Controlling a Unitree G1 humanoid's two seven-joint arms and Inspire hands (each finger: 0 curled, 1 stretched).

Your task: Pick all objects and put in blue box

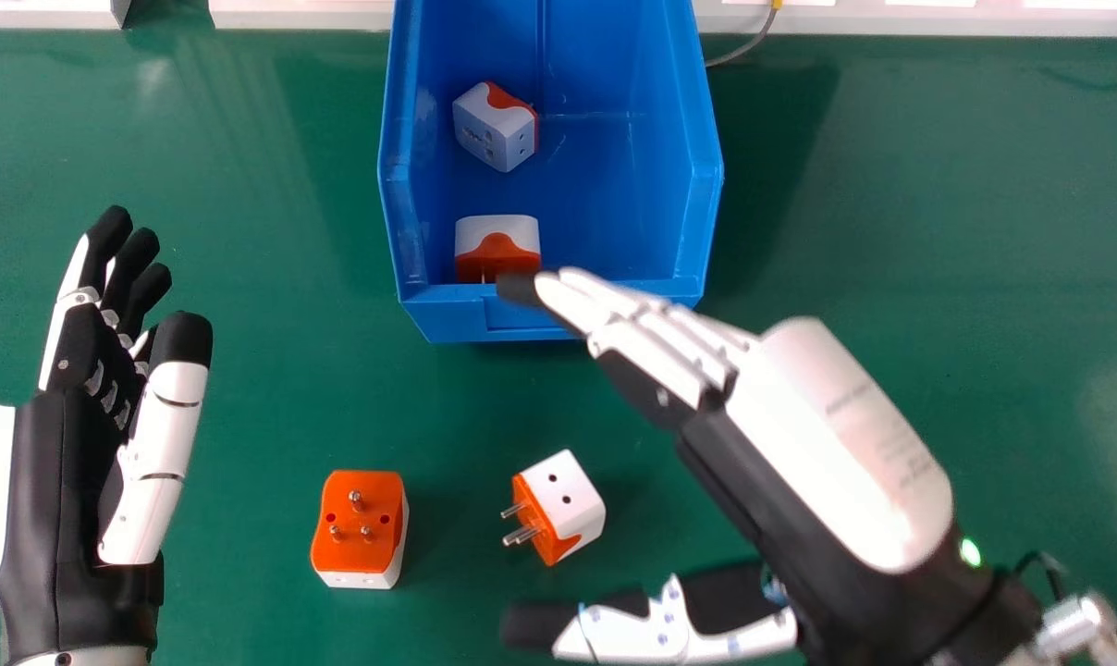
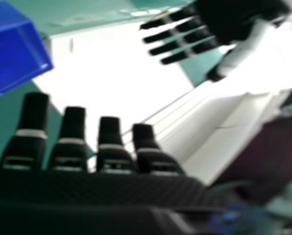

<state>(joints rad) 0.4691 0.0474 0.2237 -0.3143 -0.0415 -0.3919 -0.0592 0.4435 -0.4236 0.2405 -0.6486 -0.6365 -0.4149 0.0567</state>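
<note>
Green table (image 1: 938,185) lay under everything. Blue box (image 1: 457,319) sat far-middle. Right hand (image 1: 827,435) was open near its front rim; a low swing could've knocked the box. Left hand (image 1: 64,462) open too, at left. 2 plugs (image 1: 496,127) (image 1: 497,236) were inside; 2 loose plugs (image 1: 360,532) (image 1: 572,499) sat nearer, metal prongs (image 1: 524,535) could've skewed a grip.

Both hands open, left (image 1: 105,398) upright, right (image 1: 651,342) slanting inward.

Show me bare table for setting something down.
The green table is bare right of the blue box, and between the box and the left hand. It is crowded in front of the box: prongs-up adapter, sideways adapter, right hand.
</note>
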